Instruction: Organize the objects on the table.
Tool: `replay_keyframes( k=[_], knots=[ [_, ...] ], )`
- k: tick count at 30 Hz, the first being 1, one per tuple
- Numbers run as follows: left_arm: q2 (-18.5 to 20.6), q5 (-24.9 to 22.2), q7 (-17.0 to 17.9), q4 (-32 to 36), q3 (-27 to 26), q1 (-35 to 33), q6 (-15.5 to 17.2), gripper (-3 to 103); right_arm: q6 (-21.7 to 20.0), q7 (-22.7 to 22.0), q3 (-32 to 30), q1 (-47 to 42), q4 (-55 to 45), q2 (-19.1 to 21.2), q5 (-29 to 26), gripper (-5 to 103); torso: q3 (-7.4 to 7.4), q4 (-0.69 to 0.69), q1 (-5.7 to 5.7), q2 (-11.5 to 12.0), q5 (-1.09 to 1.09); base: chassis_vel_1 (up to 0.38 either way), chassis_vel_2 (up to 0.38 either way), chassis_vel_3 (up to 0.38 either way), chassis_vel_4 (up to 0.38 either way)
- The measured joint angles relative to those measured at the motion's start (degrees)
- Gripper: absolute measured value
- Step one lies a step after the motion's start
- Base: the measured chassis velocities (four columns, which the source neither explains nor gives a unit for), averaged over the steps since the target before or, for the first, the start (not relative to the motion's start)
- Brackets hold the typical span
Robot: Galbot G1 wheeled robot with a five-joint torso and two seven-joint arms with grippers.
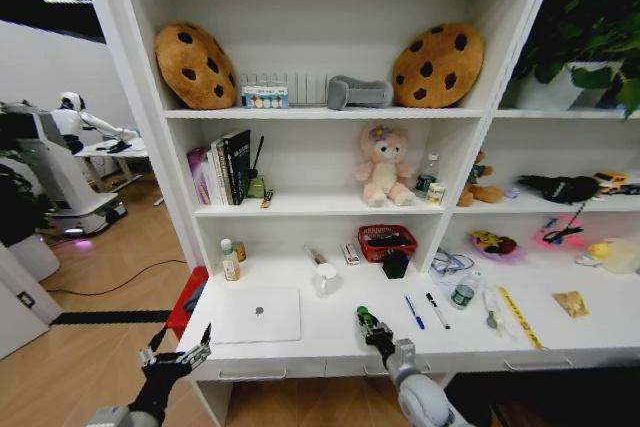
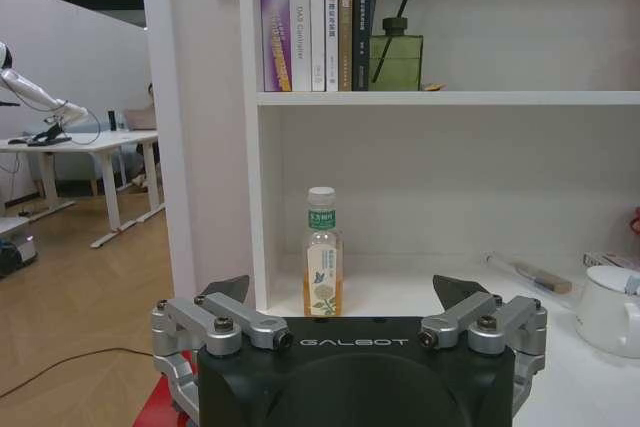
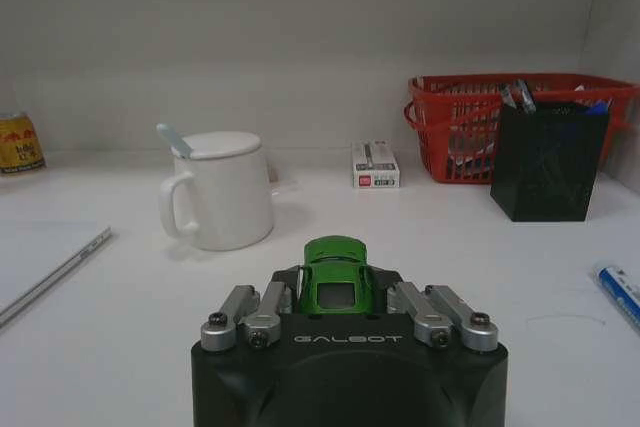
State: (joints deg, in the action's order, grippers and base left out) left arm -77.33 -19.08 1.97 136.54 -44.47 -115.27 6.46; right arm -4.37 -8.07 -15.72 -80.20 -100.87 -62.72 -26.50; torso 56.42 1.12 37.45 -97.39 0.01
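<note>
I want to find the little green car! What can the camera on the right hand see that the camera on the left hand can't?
Right wrist view alone: the right gripper shut on the tiny green toy car, plus the red basket, the black pen holder, a small white box and the edge of the silver laptop.

Left wrist view alone: the left gripper open off the desk's end, a bottle of yellow drink, and books on the shelf above.

Both: the white mug and the white desk.
</note>
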Motion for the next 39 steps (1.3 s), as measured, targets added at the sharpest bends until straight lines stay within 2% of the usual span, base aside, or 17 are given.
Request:
replay_keyframes(
  k=[3,7,9,10,13,14,17,21,23,27,28,30,31,32,35,37,39],
  knots=[
    [0.0,0.0,0.0,-0.2,0.0,0.2,-0.1,100,-0.1,0.3,-1.3,-1.4,-2.8,1.0,-0.6,36,0.00,0.00,0.00,0.0,0.00,0.000,0.000,0.000,0.000],
    [0.1,0.2,0.1,-0.6,0.4,0.8,-0.3,100,-0.5,1.5,-4.4,-4.9,-10.6,5.3,-2.8,36,0.00,0.02,0.00,0.0,0.00,0.000,0.000,0.000,0.000],
    [0.3,0.3,0.1,-0.9,0.9,1.0,-0.4,100,-0.8,3.7,-7.0,-5.6,-16.3,9.9,-5.8,36,0.00,0.02,0.00,0.0,-0.01,0.000,0.000,0.000,0.000],
    [0.3,0.3,0.1,-0.9,0.9,1.0,-0.4,100,-0.8,3.7,-7.0,-5.6,-16.3,9.9,-5.8,36,0.00,0.02,0.00,0.0,-0.01,0.000,0.000,0.000,0.000],
    [0.4,0.5,0.1,-1.0,1.1,1.2,-0.7,100,-2.2,7.2,-9.9,-2.0,-20.5,17.4,-13.1,36,0.00,0.02,0.00,0.0,-0.01,0.000,0.000,0.000,0.000],
    [0.4,0.5,0.1,-1.0,1.1,1.2,-0.7,100,-2.2,7.2,-9.9,-2.0,-20.5,17.4,-13.1,36,0.00,0.02,0.00,0.0,-0.01,0.000,0.000,0.000,0.000],
    [0.1,0.9,0.1,-0.9,0.8,1.2,-1.3,100,-4.0,15.9,-8.4,12.3,-17.4,27.5,-24.2,36,0.00,-0.02,0.01,0.0,-0.01,0.000,0.000,0.000,0.000],
    [-0.7,0.9,0.1,-0.6,0.5,1.0,-1.4,100,-4.6,19.7,-6.5,18.4,-14.2,30.1,-27.1,36,0.01,-0.04,0.02,0.0,-0.01,0.000,0.000,0.000,0.000],
    [-1.9,1.7,0.1,-0.6,0.1,0.6,-2.0,100,-5.1,26.2,-4.4,25.2,-9.1,32.4,-30.2,36,0.00,0.01,0.02,0.0,0.00,0.000,0.000,0.000,0.000],
    [-2.4,2.2,0.1,-0.7,0.1,0.3,-2.3,100,-5.2,29.4,-2.7,28.9,-6.2,33.1,-31.3,36,0.00,0.02,0.02,0.0,-0.02,0.000,0.000,0.000,0.000],
    [-3.3,2.9,0.0,-0.7,0.2,0.0,-2.5,100,-5.2,30.2,1.8,35.6,-1.7,32.8,-32.6,36,0.00,0.03,0.01,0.0,0.01,0.000,0.000,0.000,0.000],
    [-3.8,3.1,0.0,-0.5,0.2,-0.2,-2.5,100,-5.1,31.1,5.0,39.9,1.1,32.2,-33.0,36,0.00,0.01,0.01,0.0,-0.02,0.000,0.000,0.000,0.000],
    [-4.1,3.1,0.0,-0.3,0.0,-0.5,-2.7,100,-5.1,32.2,8.8,44.5,4.7,30.6,-33.0,36,0.00,0.01,0.01,0.0,-0.03,0.000,0.000,0.000,0.000],
    [-4.1,3.1,0.0,-0.3,0.0,-0.5,-2.7,100,-5.1,32.2,8.8,44.5,4.7,30.6,-33.0,36,0.00,0.01,0.01,0.0,-0.03,0.000,0.000,0.000,0.000],
    [-4.0,3.2,0.0,-0.4,-0.8,-0.8,-3.4,100,-5.8,32.4,15.8,52.3,12.1,24.8,-32.5,36,0.01,-0.01,0.02,0.0,0.00,0.000,0.000,0.000,0.000],
    [-3.9,3.2,0.0,-0.4,-1.0,-0.8,-3.4,100,-6.0,32.3,17.3,53.9,13.6,23.4,-32.3,36,0.01,-0.01,0.02,0.0,-0.01,0.000,0.000,0.000,0.000],
    [-3.9,3.2,0.0,-0.4,-1.0,-0.8,-3.4,100,-6.1,31.8,21.1,57.9,16.9,19.7,-31.7,36,0.01,0.00,0.02,0.0,-0.01,0.000,0.000,0.000,0.000]
  ],
)
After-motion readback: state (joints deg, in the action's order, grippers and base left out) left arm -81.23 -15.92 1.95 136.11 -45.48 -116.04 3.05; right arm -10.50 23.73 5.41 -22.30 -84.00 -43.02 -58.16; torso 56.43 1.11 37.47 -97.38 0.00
